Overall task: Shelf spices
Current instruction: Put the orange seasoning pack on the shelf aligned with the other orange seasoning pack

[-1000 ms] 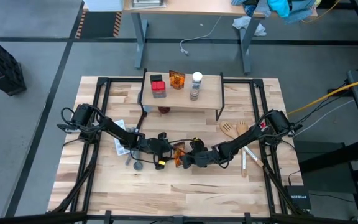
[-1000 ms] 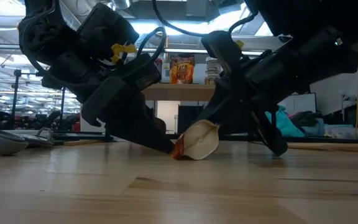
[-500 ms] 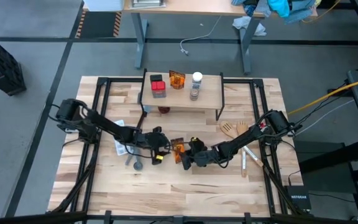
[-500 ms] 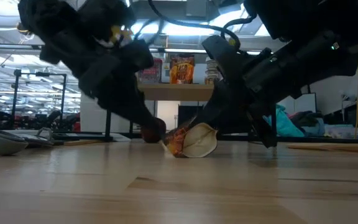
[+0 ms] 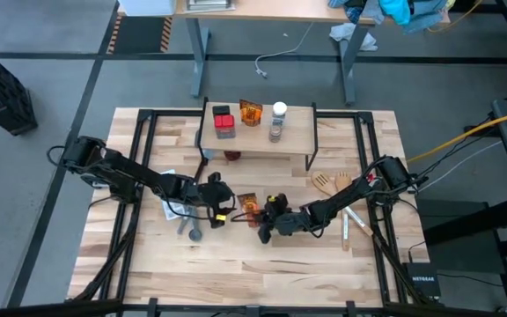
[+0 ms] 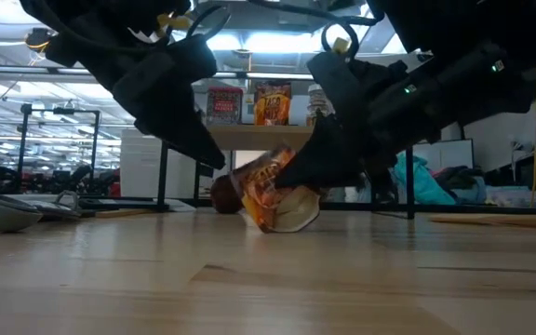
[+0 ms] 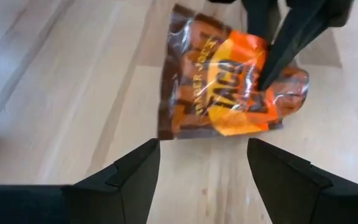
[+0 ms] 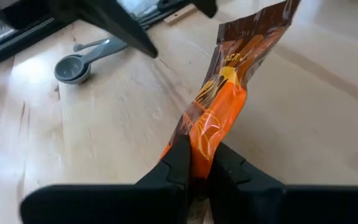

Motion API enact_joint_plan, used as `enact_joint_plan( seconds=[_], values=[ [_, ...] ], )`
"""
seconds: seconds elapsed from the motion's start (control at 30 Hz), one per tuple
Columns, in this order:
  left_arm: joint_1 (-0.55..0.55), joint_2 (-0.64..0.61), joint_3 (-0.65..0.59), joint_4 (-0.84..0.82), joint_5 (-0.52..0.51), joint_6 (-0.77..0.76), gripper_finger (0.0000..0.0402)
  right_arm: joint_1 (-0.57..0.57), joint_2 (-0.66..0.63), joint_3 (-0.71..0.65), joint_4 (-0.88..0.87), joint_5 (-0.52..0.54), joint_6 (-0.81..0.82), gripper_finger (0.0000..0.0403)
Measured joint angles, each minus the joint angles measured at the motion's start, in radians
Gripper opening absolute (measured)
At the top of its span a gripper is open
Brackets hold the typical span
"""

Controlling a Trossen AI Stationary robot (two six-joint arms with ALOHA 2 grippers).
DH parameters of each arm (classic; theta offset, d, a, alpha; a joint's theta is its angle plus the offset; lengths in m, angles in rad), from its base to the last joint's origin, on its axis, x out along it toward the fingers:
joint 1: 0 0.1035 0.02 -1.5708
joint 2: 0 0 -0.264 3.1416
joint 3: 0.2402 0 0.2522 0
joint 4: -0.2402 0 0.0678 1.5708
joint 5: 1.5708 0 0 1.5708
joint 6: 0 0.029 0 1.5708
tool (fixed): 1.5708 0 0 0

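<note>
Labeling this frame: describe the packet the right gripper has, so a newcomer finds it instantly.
Start at the small raised shelf at the table's far side, then come toward the near edge to where the two arms meet. The orange-and-brown packet lies there, pinched by the right gripper, left gripper open beside it. A matching packet stands on the shelf; this one does not.

A wooden spatula (image 5: 333,182) lies on the plank table (image 5: 236,273), with grey measuring spoons (image 5: 192,231) well apart toward its other side.

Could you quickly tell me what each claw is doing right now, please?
Left claw: open, holding nothing, just short of the orange packet.
Right claw: shut on the orange packet, pinching its edge above the table.
</note>
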Motion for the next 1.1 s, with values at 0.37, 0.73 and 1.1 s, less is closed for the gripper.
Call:
enact_joint_plan(
  seconds=[0.37, 0.73, 1.1],
  values=[
    [0.001, 0.001, 0.000, 0.001, -0.040, -0.047, 0.0235, 0.022, 0.000, 0.000, 0.048, 0.021, -0.211, 0.0030],
    [-0.010, 0.026, 0.002, 0.164, 0.009, -0.044, 0.0235, 0.032, 0.000, 0.000, 0.133, 0.038, -0.341, 0.0030],
    [-0.023, 0.125, 0.002, 0.302, 0.040, -0.009, 0.0226, 0.033, -0.001, 0.000, 0.168, 0.043, -0.417, 0.0030]
  ],
)
